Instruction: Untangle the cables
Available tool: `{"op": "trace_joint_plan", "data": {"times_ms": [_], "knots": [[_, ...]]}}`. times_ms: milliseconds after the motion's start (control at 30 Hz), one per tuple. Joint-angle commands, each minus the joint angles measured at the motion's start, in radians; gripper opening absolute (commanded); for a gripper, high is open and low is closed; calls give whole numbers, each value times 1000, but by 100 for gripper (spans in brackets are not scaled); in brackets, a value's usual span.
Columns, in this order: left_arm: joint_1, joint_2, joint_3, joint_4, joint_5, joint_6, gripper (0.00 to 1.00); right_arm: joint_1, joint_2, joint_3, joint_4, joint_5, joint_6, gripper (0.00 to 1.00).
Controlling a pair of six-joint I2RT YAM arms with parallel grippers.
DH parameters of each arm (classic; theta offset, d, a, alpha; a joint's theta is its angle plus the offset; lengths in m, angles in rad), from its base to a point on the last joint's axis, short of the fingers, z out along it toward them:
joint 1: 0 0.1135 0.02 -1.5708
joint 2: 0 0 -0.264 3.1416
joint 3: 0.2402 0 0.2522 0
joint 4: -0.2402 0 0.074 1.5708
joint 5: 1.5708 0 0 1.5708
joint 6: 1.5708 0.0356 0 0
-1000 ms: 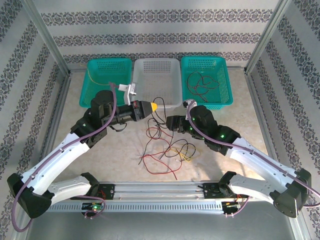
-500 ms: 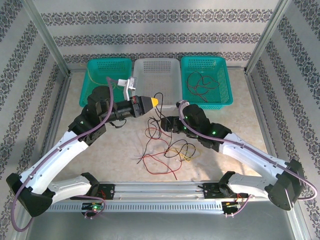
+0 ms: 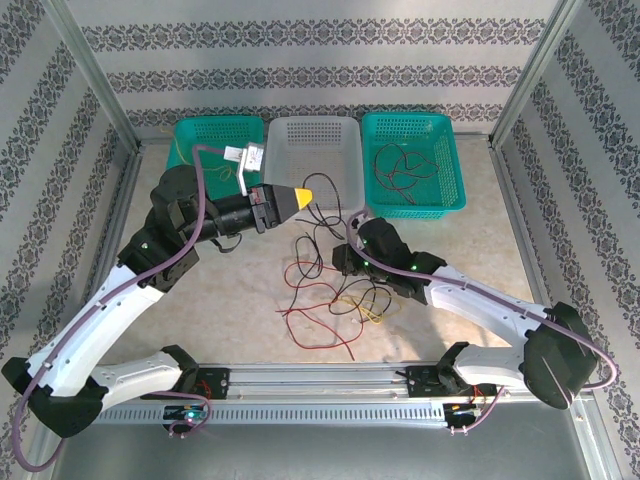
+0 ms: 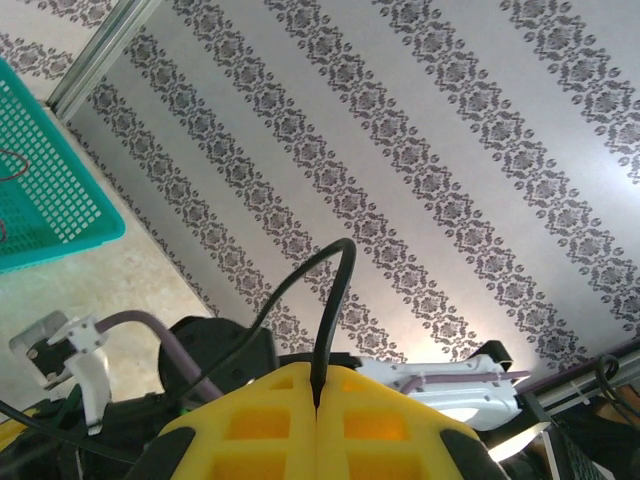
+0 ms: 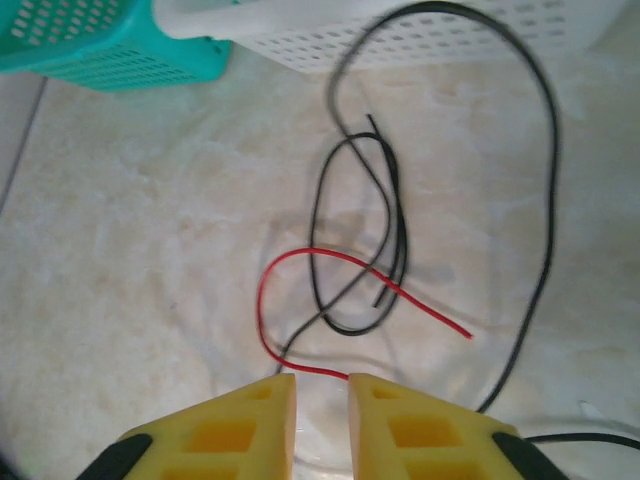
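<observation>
A black cable (image 4: pixel 335 300) is held pinched and raised by the pressed-together left pincer (image 4: pixel 317 400) above the cables (image 3: pixel 335 295) tangled on the table (image 3: pixel 230 300), while a red cable (image 5: pixel 262 300) lies well below the tips of the narrowly spread right pincer (image 5: pixel 320 395), which, it is judged, must next be shut on it so the two can be drawn apart.

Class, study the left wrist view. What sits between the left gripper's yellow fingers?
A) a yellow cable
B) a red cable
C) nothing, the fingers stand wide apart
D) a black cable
D: the left gripper is closed, and a black cable rises in an arch from the seam between its fingers.
</observation>
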Motion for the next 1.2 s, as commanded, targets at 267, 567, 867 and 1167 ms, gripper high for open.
{"op": "trace_joint_plan", "data": {"times_ms": [267, 567, 867, 1167], "knots": [[45, 69, 126, -183, -133, 180, 0, -5, -198, -124, -43, 45, 108, 33], [183, 302, 332, -193, -210, 216, 0, 22, -378, -139, -175, 124, 117, 55], [271, 573, 579, -197, -211, 206, 0, 16, -395, -57, -278, 153, 76, 56], [275, 765, 683, -217, -243, 215, 0, 9, -420, -20, -335, 171, 73, 57]]}}
